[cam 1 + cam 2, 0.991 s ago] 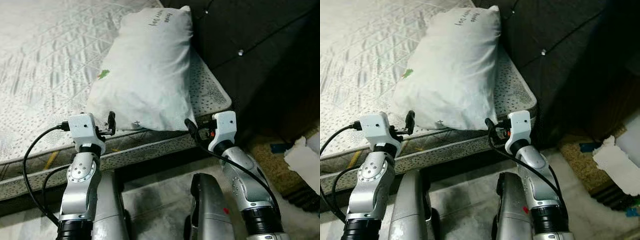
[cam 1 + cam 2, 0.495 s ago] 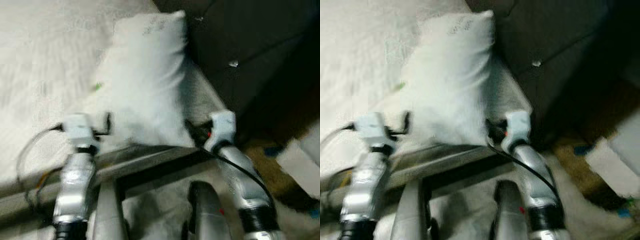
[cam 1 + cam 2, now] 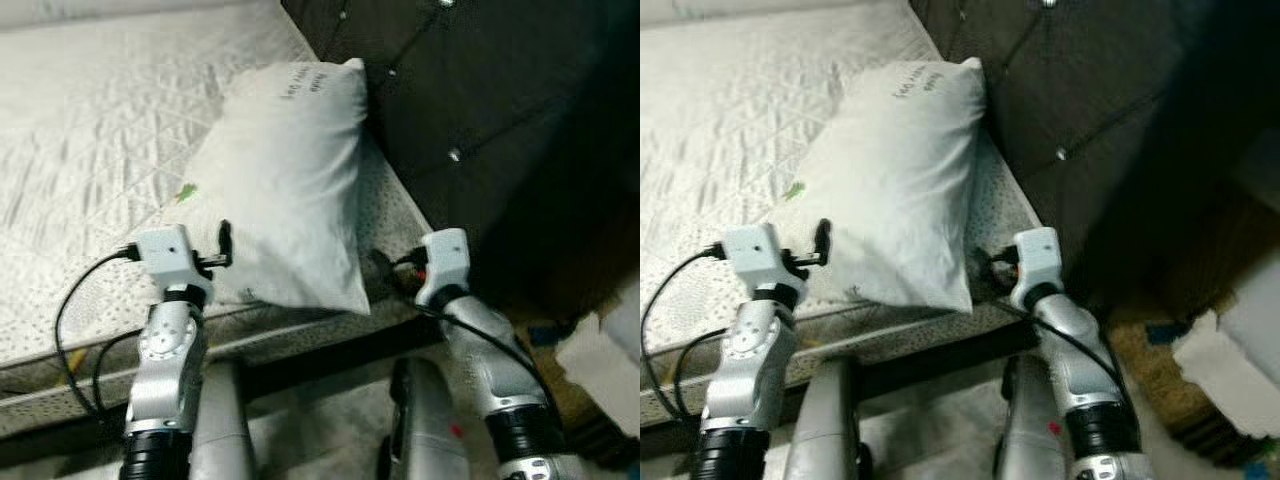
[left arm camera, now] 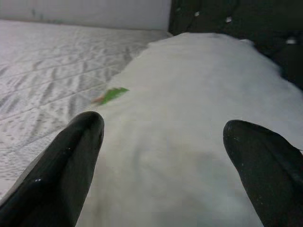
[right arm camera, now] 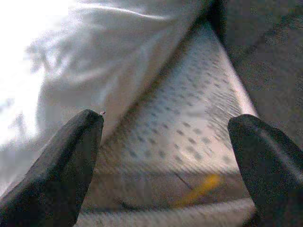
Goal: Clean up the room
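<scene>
Left wrist view puts the white pillow (image 4: 189,123) straight ahead of your left pincer (image 4: 163,142), whose fingers stand wide apart with the pillow's near end between and just beyond them. Your right pincer (image 5: 165,156) is also spread wide; the pillow's lower corner lies off one finger, and bare mattress (image 5: 189,123) sits between the two. From the head camera, the pillow lies lengthwise along the mattress edge next to the dark tufted headboard (image 3: 500,90), with both pincers at its near end, one at each corner. The likely step is to take hold of the pillow, so bring both pincers forward together until fabric sits deep between the fingers, then pinch a thick fold rather than the thin seam, since soft filling will slip. Keep your right pincer off the bed's edge. Dark writing (image 3: 305,80) runs across the pillow's far end but is too small to read; a small green mark (image 4: 112,94) sits on its side.
</scene>
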Tool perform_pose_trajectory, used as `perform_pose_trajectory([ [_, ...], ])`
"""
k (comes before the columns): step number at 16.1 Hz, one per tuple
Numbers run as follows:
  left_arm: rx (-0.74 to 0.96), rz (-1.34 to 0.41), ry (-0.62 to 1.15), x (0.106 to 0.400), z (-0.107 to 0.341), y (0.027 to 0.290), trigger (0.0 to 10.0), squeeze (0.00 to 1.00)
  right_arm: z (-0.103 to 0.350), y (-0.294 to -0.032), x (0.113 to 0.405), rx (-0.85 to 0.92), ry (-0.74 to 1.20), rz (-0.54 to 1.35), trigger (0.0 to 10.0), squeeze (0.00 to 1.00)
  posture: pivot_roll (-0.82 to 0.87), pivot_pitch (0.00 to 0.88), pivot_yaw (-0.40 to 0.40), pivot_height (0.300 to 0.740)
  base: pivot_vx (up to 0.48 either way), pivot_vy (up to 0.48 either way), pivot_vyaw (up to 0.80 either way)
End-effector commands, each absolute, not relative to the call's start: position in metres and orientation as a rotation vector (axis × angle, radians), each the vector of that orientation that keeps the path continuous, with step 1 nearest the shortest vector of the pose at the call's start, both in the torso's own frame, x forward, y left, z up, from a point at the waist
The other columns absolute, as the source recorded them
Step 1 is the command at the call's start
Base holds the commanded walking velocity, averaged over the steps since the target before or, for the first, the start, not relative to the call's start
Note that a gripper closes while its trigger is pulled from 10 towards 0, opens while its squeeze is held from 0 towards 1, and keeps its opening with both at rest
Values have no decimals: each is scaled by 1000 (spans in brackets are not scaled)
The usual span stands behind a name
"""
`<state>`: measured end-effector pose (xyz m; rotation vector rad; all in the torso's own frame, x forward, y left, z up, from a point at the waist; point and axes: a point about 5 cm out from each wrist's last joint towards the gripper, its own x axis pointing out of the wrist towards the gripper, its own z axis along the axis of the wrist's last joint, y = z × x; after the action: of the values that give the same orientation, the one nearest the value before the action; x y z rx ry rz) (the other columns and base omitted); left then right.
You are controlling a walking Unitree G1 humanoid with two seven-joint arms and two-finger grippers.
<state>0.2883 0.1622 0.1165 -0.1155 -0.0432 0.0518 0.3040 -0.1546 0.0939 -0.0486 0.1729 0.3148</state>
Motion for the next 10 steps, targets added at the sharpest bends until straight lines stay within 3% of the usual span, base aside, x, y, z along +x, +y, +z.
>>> perform_pose_trajectory([
  [1,-110,45,-49,289,117,161,10000,0,90,-159,302,-74,192,320,10000,0,-18,70,27,526,0,0,0],
  [2,-110,45,-49,289,117,161,10000,0,90,-158,302,-82,185,326,10000,0,-18,70,27,526,0,0,0],
  [4,-111,40,-49,289,117,159,10000,0,90,-156,302,-82,180,340,10000,0,-18,66,27,526,0,0,800],
  [10,-107,41,-48,288,117,159,10000,0,86,-152,302,-83,218,386,10000,0,-13,63,26,526,0,0,0],
])
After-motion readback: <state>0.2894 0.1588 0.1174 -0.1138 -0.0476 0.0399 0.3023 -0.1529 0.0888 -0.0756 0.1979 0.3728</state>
